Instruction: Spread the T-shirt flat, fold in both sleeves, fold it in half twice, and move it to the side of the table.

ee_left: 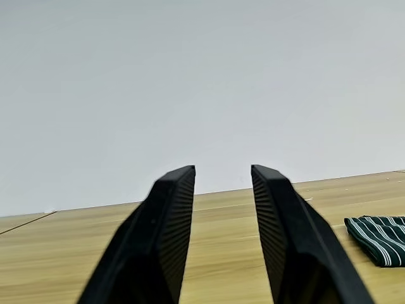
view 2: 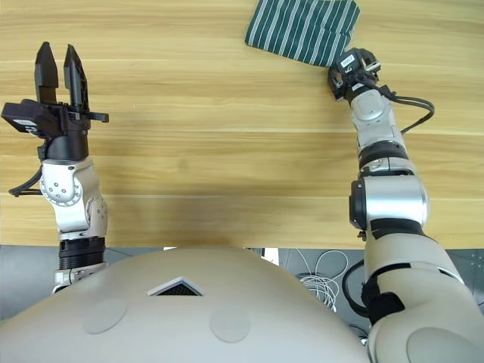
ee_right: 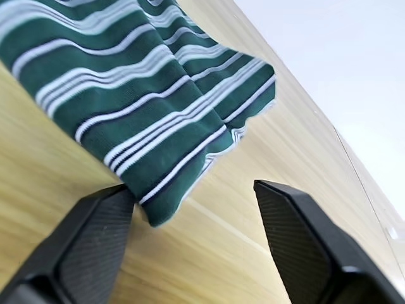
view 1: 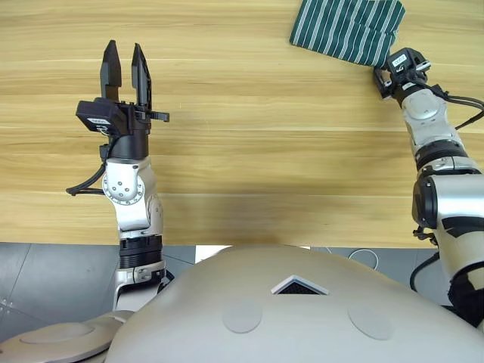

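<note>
One T-shirt (view 1: pixel 348 29), one table (view 1: pixel 265 151), two grippers (view 1: pixel 125 47) (ee_right: pixel 193 190).

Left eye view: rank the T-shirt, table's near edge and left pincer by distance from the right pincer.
1. T-shirt, far right, just ahead of the right pincer.
2. Table's near edge, on the robot's side.
3. Left pincer, far left.

- T-shirt (view 1: pixel 349 29): dark green fabric with thin white stripes running in groups.
- State: folded into a compact, roughly rectangular bundle of several layers. The stacked edges show at its near corner (ee_right: pixel 166 201).
- Pose: lies flat on the wooden table (view 1: pixel 227 151), turned slightly askew to the planks.
- Position: far right part of the table. Its far edge is cut off by the top of the head views.
</note>
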{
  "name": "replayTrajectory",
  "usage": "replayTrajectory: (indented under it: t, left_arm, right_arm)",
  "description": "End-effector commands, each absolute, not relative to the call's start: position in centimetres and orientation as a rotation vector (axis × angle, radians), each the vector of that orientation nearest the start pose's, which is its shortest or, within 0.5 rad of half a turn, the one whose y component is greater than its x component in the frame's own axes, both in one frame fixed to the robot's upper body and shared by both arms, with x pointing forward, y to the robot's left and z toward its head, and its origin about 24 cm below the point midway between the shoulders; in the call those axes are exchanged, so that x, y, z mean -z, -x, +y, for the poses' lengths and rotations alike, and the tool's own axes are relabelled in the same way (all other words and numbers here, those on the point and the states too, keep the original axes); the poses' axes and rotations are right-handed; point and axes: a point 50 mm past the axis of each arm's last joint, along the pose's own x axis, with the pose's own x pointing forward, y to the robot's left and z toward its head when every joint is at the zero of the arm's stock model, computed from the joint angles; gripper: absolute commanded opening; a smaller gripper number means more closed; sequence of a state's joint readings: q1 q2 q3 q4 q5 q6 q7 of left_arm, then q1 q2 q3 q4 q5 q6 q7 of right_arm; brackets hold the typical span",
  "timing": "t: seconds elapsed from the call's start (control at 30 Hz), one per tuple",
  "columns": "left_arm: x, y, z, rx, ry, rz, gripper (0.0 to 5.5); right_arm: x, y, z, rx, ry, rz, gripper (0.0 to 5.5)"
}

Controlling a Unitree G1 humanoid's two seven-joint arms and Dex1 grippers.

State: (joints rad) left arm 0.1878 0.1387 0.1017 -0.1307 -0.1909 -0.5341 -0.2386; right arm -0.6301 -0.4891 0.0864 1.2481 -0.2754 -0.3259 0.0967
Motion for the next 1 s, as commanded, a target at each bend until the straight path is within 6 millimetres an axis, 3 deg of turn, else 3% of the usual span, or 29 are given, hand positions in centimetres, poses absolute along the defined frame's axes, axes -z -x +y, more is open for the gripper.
replayTrajectory:
  t: [0.03,0.37,0.5,0.57,0.63,0.77,0.83,1.0]
  left_arm:
    - [-8.7,-20.2,19.4,0.096,-0.06,-0.499,1.51]
    - [-8.4,-20.1,19.5,0.08,-0.047,-0.494,1.51]
    - [-8.2,-20.2,19.2,0.092,-0.048,-0.483,1.51]
    - [-7.9,-20.2,19.1,0.103,-0.063,-0.467,1.51]
    - [-7.9,-20.3,19.4,0.105,-0.077,-0.458,1.51]
    - [-7.7,-21.2,20.5,0.097,-0.08,-0.434,1.51]
    - [-7.5,-21.7,20.6,0.099,-0.076,-0.428,1.51]
    - [-5.7,-23.5,21.7,0.057,-0.081,-0.388,1.51]
  right_arm:
    - [-2.1,-33.0,-28.4,-0.026,0.733,0.372,3.45]
    - [-5.3,-34.8,-28.9,0.093,0.629,0.266,3.45]
    - [-5.8,-34.5,-29.5,0.114,0.584,0.207,3.45]
    - [-6.2,-34.0,-29.2,0.103,0.524,0.079,3.45]
    - [-6.1,-33.4,-27.7,0.056,0.445,-0.045,3.45]
    - [-4.5,-32.2,-21.2,-0.1,0.275,-0.206,3.45]
    - [-4.5,-31.7,-19.4,-0.14,0.231,-0.274,3.45]
    - [-4.3,-31.4,-21.0,-0.007,0.14,-0.324,3.45]
